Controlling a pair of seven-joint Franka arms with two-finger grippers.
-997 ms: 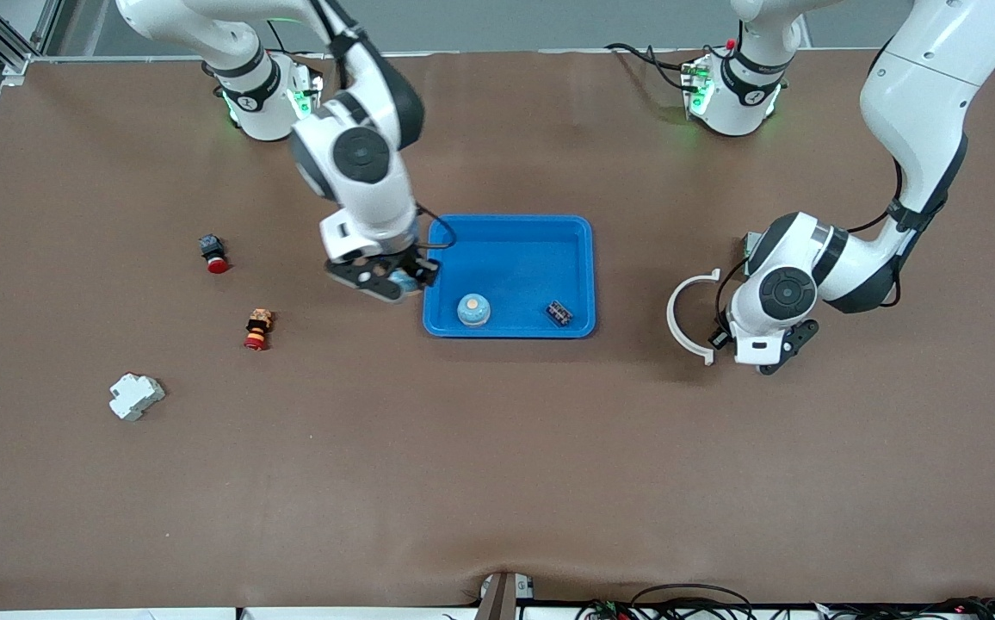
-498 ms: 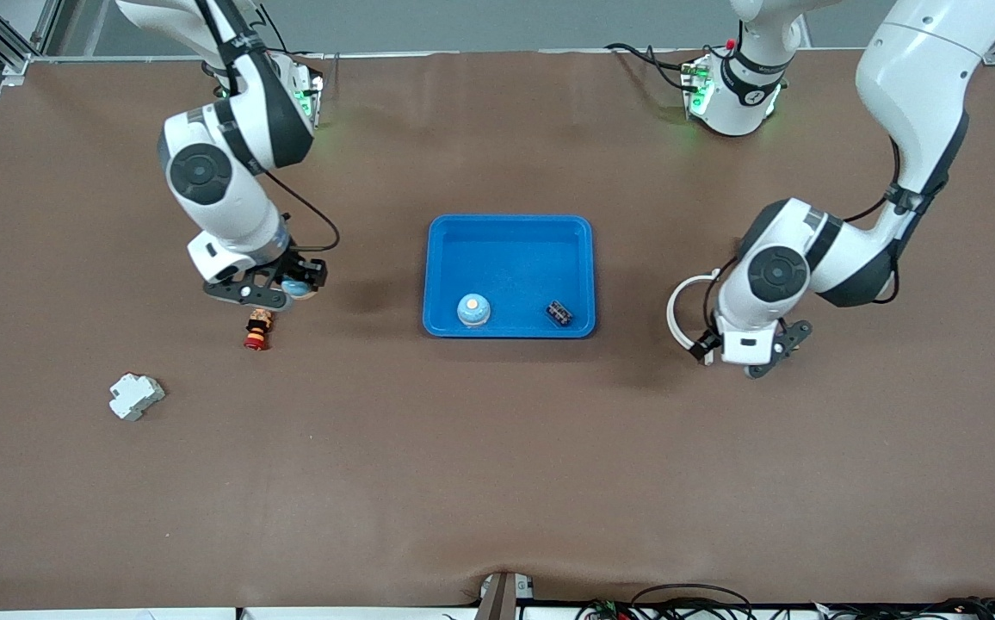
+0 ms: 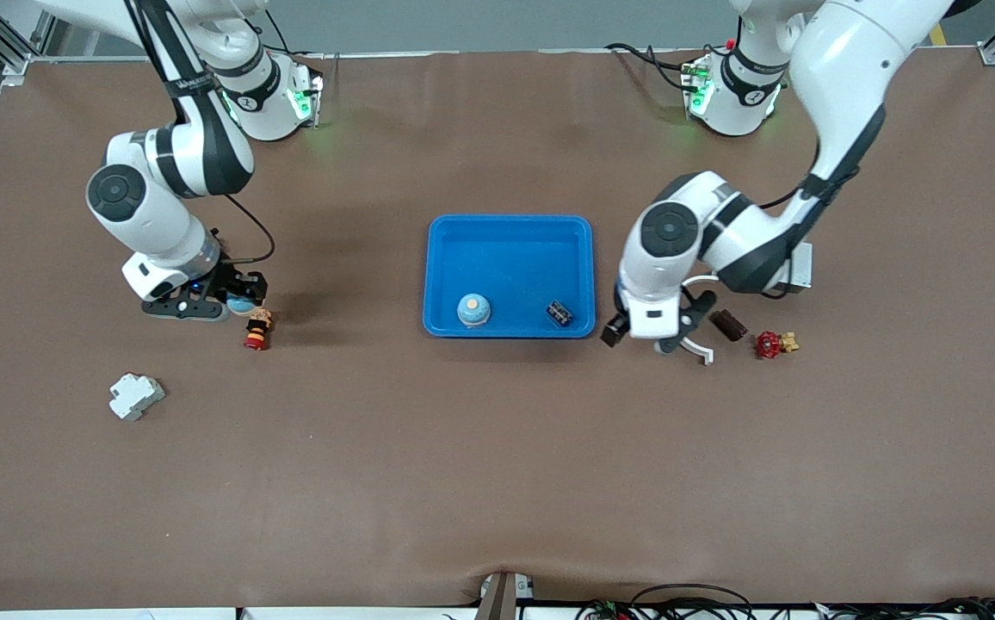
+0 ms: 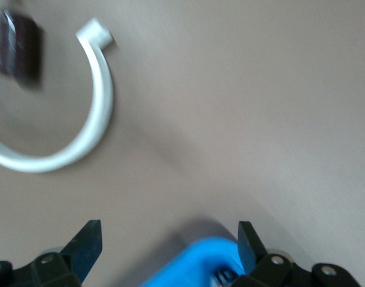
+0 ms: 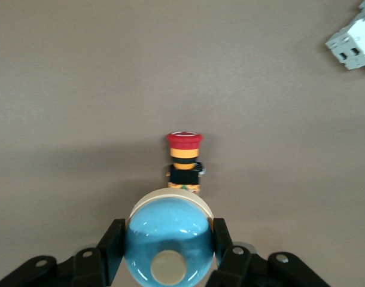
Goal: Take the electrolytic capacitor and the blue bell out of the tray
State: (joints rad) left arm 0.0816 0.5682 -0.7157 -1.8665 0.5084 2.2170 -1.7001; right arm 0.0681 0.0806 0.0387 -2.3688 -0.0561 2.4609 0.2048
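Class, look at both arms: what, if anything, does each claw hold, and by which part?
The right claw is shut on the blue bell, gripping the two sides of its dome. The left claw, near the blue tray, is open and holds nothing.

Right pincer (image 5: 169,254) clamps blue bell (image 5: 169,242) — red-ended toy figure just beside, white block (image 5: 354,42) apart.

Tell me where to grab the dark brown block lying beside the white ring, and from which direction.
Grip the dark brown block across its narrow width, coming straight down from above. It lies flat on the table, long and slim, so its long sides probably suit the fingers best. The white ring curves close beside it, and the open left gripper hovers nearby, so keep the fingers off the ring.
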